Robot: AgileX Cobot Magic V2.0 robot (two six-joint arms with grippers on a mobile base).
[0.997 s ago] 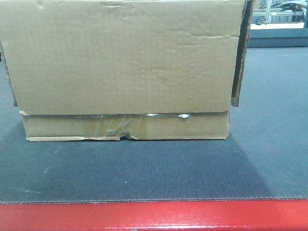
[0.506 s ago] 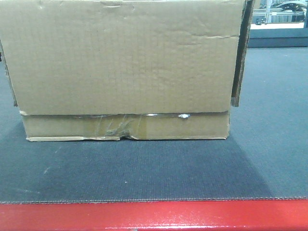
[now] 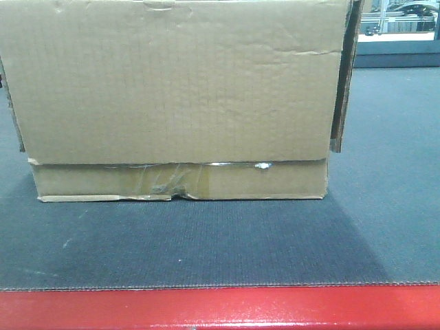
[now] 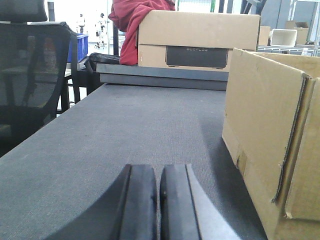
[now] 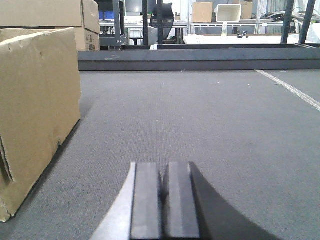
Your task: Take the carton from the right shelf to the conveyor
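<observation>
Carton (image 3: 172, 89): large brown cardboard box, standing upright on the conveyor (image 3: 206, 247), set back from its red front edge (image 3: 220, 308). Deep upper part overlaps a shorter lower part; crinkled clear tape (image 3: 168, 179) runs along the seam between them. A side flap stands loose at the box's right end in the front view.

Conveyor: wide dark grey woven belt, bare on both sides of the carton.

Left gripper (image 4: 159, 205): low over the belt, just beside the carton's left end, not touching it; jaws closed together, holding nothing.

Right gripper (image 5: 164, 200): low over the belt, beside the carton's right end, apart from it; jaws pressed together, holding nothing.

Background, left wrist view: second cardboard box (image 4: 197, 37) past the belt's far edge, red cloth (image 4: 132, 22) draped against it, black mesh chair (image 4: 30, 75) at the left.
</observation>
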